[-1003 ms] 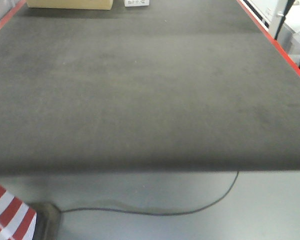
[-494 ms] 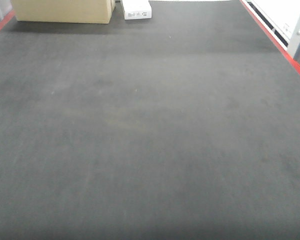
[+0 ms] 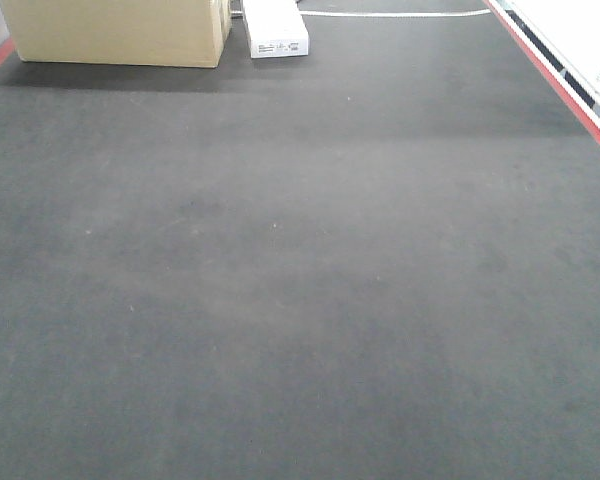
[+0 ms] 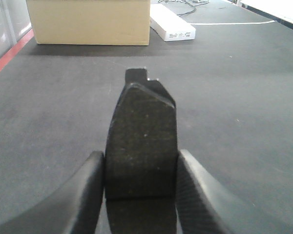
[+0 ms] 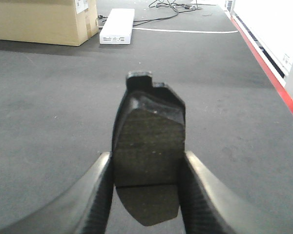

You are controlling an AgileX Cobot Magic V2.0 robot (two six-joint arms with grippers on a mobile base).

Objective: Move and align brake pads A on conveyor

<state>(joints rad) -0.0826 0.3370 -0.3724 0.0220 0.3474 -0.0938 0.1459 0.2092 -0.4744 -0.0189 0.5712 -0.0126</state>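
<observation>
- Charcoal, felt-like conveyor [image 3: 300,300] fills the front-facing view. We list a red frame [image 3: 565,90] along its right edge, a cardboard box [image 3: 115,35] at the far left, and a white box [image 3: 275,30] just beside the carton.
- Left wrist view: we record the left gripper [image 4: 140,163] closed, with no brake pad in it. Its black fingers are shut together. The fingers point lengthwise away from the camera, over the belt.
- Right wrist view: we record the right gripper [image 5: 147,163] closed and empty in the same way, held lengthwise over the belt. Its fingers are shut together.
</observation>
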